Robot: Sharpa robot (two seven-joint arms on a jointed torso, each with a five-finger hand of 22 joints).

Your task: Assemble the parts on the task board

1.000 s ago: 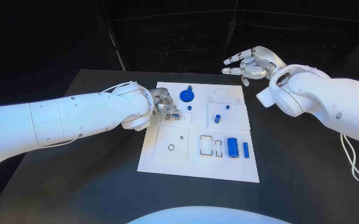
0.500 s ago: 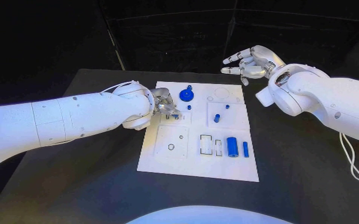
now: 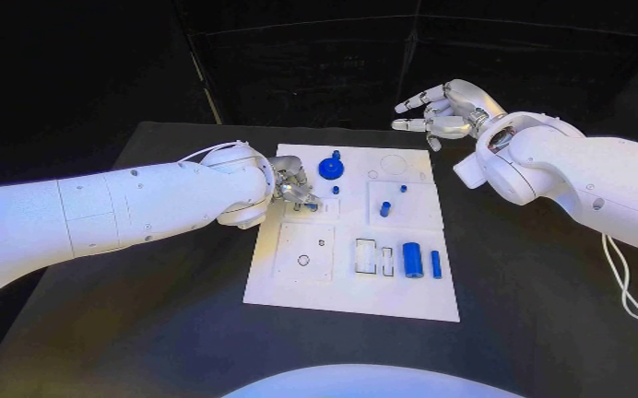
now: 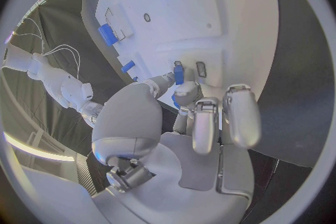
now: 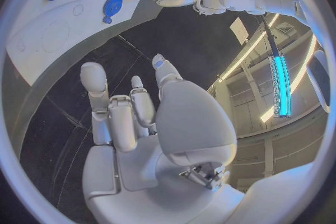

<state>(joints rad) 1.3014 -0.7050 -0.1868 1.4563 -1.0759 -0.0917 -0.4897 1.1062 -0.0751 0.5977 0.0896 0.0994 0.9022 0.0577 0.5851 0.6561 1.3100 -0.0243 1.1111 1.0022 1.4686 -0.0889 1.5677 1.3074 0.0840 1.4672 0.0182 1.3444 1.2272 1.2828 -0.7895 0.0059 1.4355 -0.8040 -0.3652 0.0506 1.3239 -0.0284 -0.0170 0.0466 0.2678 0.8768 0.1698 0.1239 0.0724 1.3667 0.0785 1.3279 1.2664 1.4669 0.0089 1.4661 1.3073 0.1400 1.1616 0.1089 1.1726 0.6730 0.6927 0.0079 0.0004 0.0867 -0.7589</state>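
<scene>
Pinching a small blue part [image 4: 178, 74] over the task board [image 3: 348, 297] near its left edge, the left robot hand [image 3: 295, 193] could tilt or drop it if its grip slips, while the right robot hand [image 3: 445, 108] hovers empty, fingers apart, beyond the board's far right corner.

No readable text, label, brand, number or sign appears on anything.

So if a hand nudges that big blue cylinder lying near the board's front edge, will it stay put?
Probably not. The blue cylinder lies on its side on the smooth white task board, so a sideways push would likely roll it toward the slim blue bar beside it. It looks rigid and small, likely light, and may slip in the fingers.
</scene>
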